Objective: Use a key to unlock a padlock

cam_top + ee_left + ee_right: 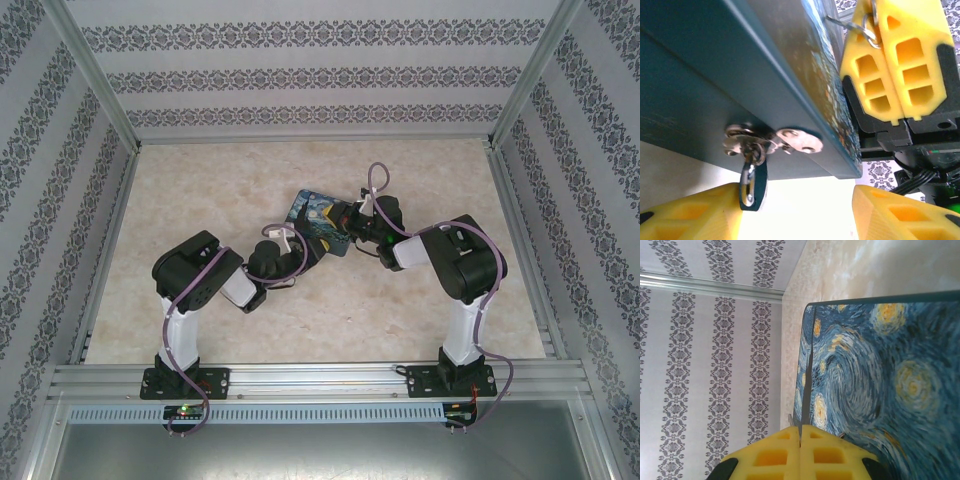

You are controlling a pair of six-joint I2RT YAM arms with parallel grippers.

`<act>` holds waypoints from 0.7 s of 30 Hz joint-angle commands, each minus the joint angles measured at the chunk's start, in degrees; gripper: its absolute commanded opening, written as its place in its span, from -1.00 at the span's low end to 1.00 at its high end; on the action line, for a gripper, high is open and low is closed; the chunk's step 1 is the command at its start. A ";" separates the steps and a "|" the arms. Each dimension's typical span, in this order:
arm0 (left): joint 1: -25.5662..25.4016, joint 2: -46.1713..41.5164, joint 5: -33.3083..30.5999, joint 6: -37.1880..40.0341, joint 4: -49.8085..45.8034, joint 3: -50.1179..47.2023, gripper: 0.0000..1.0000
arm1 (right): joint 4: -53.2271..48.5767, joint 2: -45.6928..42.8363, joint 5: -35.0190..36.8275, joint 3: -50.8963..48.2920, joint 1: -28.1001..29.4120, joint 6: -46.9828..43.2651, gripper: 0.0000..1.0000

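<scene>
The padlock, small, stiff and light, hangs by its shackle from the hasp on the painted box's teal side. It will likely swing unless pinched across its flat body. The left end effector gapes wide, with the padlock just inside one finger. The right end effector is pinched on the thin, slippery-looking key beside the box. No writing is legible.

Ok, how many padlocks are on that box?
1. The padlock hangs from the latch on the side of the box; its other sides are hidden, so more can't be ruled out.
</scene>
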 commanded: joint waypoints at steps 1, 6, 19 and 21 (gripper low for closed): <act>-0.99 0.68 -1.61 -1.20 5.41 -0.54 0.17 | -3.38 2.25 -0.26 -0.20 0.88 0.20 -1.00; -1.21 1.88 -3.94 -1.63 4.30 -0.16 0.17 | -3.45 1.92 -0.18 -0.33 0.88 0.22 -1.00; -1.17 2.66 -7.55 -3.63 1.39 -0.70 -0.09 | -3.65 1.55 -0.16 -0.41 0.88 0.14 -1.00; -1.19 2.69 -7.71 -3.62 1.09 -1.00 -0.16 | -3.64 1.63 -0.18 -0.34 0.89 0.20 -1.00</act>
